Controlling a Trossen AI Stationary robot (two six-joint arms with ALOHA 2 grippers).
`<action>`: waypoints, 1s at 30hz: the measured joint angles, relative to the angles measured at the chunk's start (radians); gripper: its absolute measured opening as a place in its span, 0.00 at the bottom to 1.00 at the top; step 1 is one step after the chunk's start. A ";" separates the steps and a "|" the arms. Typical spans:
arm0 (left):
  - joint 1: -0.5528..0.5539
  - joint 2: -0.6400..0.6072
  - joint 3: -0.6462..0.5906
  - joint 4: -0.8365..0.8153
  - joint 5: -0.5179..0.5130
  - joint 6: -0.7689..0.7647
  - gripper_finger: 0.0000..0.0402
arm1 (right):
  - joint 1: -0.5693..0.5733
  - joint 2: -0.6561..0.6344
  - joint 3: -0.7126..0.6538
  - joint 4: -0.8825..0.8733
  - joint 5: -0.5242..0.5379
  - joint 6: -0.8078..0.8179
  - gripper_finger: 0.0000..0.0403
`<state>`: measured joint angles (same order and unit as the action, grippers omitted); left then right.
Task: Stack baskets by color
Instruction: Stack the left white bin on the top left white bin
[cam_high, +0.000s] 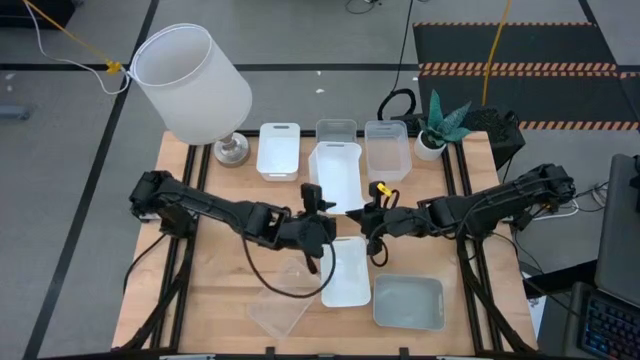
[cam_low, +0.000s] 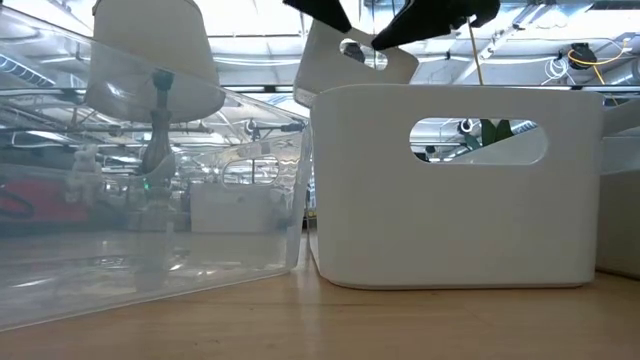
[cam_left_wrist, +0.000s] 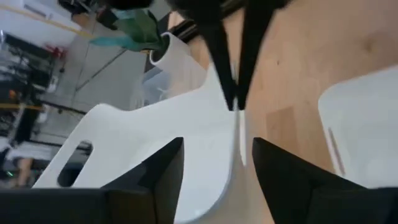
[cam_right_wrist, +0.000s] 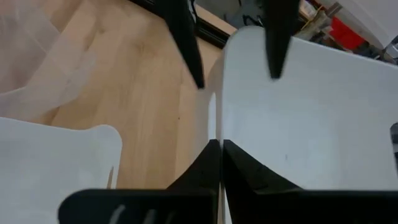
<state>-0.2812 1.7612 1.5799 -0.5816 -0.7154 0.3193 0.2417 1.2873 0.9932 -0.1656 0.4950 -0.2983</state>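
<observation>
A white basket (cam_high: 337, 172) hangs lifted over the table's middle; the low view shows it high up behind the others (cam_low: 345, 62). My right gripper (cam_right_wrist: 221, 149) is shut on its near end. My left gripper (cam_left_wrist: 214, 169) is open, one finger on each side of that same thin wall (cam_left_wrist: 238, 146), facing the right gripper (cam_left_wrist: 231, 99). Another white basket (cam_high: 347, 272) rests on its bottom below them, between a clear basket (cam_high: 283, 303) and a grey basket (cam_high: 408, 302). At the far side stand a white basket (cam_high: 278, 150) and two clear baskets (cam_high: 336, 130) (cam_high: 386, 148). My right gripper pinches a thin wall edge (cam_right_wrist: 217, 127) of the lifted white basket between its two shut fingers, at the basket's near end. It comes in from the table's right, slanting a little downward. The basket hangs clear of the table and of the white basket below.
A big white lampshade on a metal foot (cam_high: 192, 82) leans over the far left corner. A potted plant (cam_high: 440, 125) stands at the far right. Bare wood lies along the table's left side (cam_high: 190, 290).
</observation>
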 joint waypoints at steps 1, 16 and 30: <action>0.002 0.007 0.000 -0.001 0.004 0.003 0.46 | -0.002 0.000 0.000 0.000 0.000 0.001 0.00; 0.045 0.022 0.000 -0.060 0.119 -0.138 0.48 | -0.018 0.000 0.000 -0.053 -0.001 -0.007 0.00; 0.052 0.022 0.000 -0.078 0.140 -0.050 0.04 | -0.018 0.000 0.000 -0.042 -0.003 -0.044 0.00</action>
<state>-0.2291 1.7828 1.5799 -0.6595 -0.5752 0.2697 0.2240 1.2877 0.9932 -0.2080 0.4920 -0.3425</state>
